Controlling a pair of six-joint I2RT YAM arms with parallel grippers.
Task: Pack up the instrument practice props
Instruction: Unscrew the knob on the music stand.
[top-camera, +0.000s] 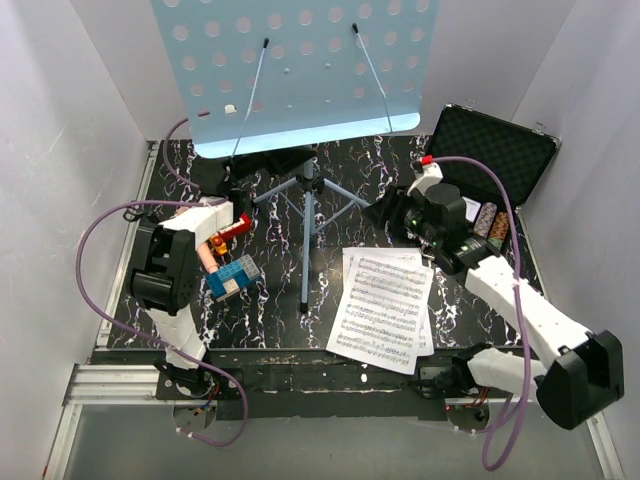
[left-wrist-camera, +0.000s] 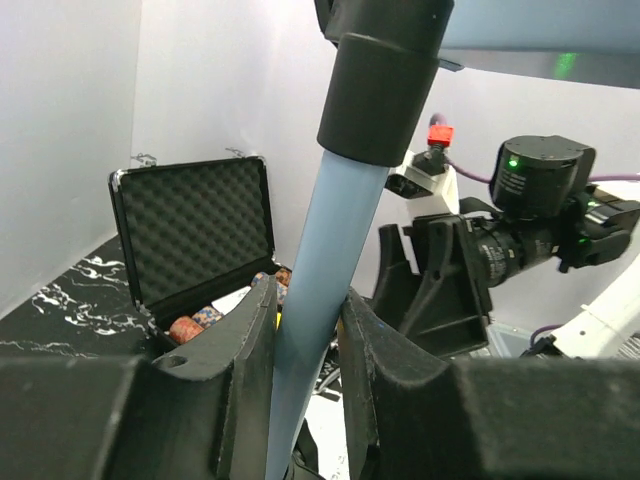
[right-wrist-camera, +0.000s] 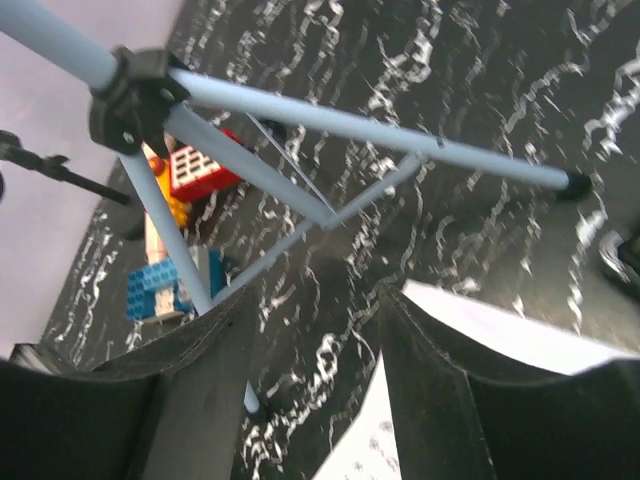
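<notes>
**Left pincer grabs the blue stand**

The big light-blue metal music stand full of round holes (top-camera: 300, 70) stands on the black surface with white squiggly lines (top-camera: 270, 322). Its wide top is up high, and its three thin legs spread out in the middle of the surface. The left pincer (left-wrist-camera: 307, 300) is clamped on the stand's light-blue tube (left-wrist-camera: 320, 240), with one black finger pressing on each side. Just above the grip, the tube goes into a round black collar (left-wrist-camera: 385, 90).

The right pincer (right-wrist-camera: 315, 300) has its fingers apart and holds nothing. It hangs over the surface near the legs of the stand (on the side by the case). A corner of paper shows under it.

The white paper pages of printed music (top-camera: 385, 300) lie flat in a small pile near the front of the surface, to the right of the stand's legs. Neither pincer touches them.

An open black case with bumpy foam in its lid (top-camera: 490, 150) sits at the far right corner. Round coloured chips (top-camera: 490, 222) lie in rows inside it. By the left arm are blue toy bricks (top-camera: 232, 278) and red toy bricks (top-camera: 232, 228), near each other on the surface.
</notes>
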